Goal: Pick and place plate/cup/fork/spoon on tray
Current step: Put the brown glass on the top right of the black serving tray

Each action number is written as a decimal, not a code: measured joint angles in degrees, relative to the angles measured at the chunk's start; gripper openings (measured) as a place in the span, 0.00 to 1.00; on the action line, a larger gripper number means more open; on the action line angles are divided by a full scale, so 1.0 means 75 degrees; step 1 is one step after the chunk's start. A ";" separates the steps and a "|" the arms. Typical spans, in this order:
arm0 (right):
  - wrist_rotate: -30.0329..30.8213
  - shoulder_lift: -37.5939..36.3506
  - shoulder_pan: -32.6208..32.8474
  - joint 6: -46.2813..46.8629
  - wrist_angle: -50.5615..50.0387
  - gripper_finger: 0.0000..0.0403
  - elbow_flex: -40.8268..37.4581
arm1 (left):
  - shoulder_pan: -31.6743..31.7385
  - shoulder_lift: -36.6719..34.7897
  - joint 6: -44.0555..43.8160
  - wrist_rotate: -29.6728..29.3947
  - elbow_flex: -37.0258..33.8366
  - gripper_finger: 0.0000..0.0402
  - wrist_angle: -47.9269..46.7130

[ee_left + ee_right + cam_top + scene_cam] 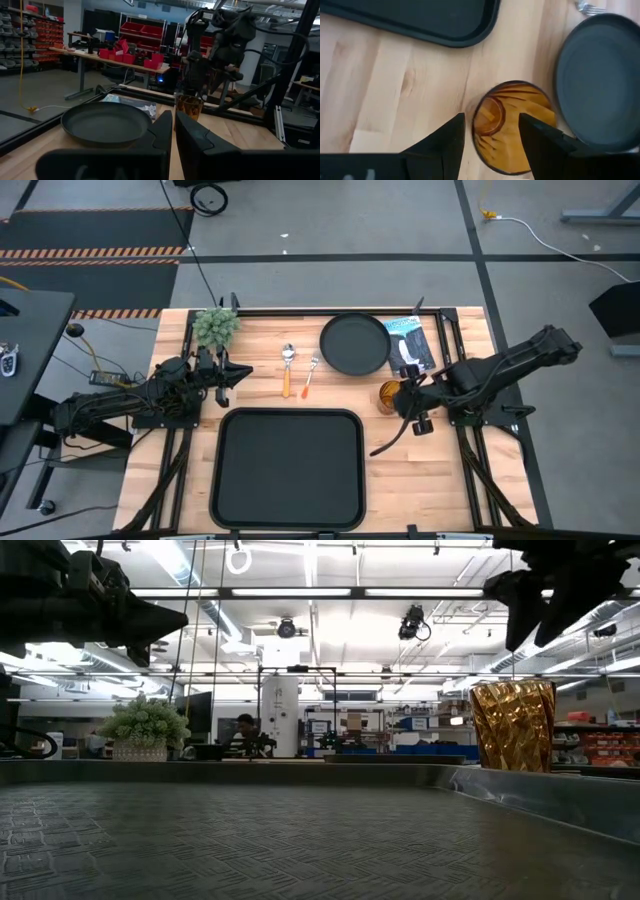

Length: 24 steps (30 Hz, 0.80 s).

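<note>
Hovering over the cup [389, 395], the right gripper [491, 131] has its jaws about half open, one finger on either side of the amber rim and neither one visibly touching it, so the step in hand looks like the approach to the first pick. Taking the tray [288, 468] as the clock's centre in the high view, the cup stands on the wood at about 2 o'clock, just off the tray's far right corner. The plate [354, 344] lies near 1 o'clock, just beyond the cup and seemingly apart from it. The spoon [287, 368] and the fork [310, 376] lie side by side at 12 o'clock, handles pointing toward the tray. Nothing rests on the tray yet, so I judge the whole task as hardly begun.

The left gripper [238, 372] waits at about 11 o'clock, beside a small potted plant [215, 326]; its wrist view shows its jaws nearly together with only a thin slit between them, holding nothing.

Next, by my reading, the right arm needs to sink until the fingers straddle the cup's wall, close gently so the faceted plastic does not squirm out, lift clear, then carry it toward 7 o'clock from where it stands and over the tray's raised edge
</note>
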 joint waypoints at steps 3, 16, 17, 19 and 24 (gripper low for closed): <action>-0.0006 -0.0088 0.0000 0.0211 -0.0043 0.48 0.0000 | -0.0003 0.0000 0.0003 0.0000 0.0000 0.07 -0.0003; 0.0007 -0.0066 0.0797 0.1492 -0.1319 0.47 0.0408 | -0.0001 0.0003 0.0000 0.0000 0.0002 0.07 -0.0012; 0.0013 -0.0054 0.0843 0.1374 -0.1268 0.47 0.0408 | -0.0002 0.0000 0.0000 0.0000 0.0001 0.07 -0.0010; 0.0048 -0.0002 0.0915 0.1134 -0.1026 0.47 0.0408 | -0.0003 0.0003 0.0003 0.0000 0.0003 0.07 -0.0012; 0.0106 0.0565 0.0892 0.0620 -0.0005 0.47 0.0408 | -0.0001 0.0000 0.0000 0.0000 0.0003 0.07 -0.0012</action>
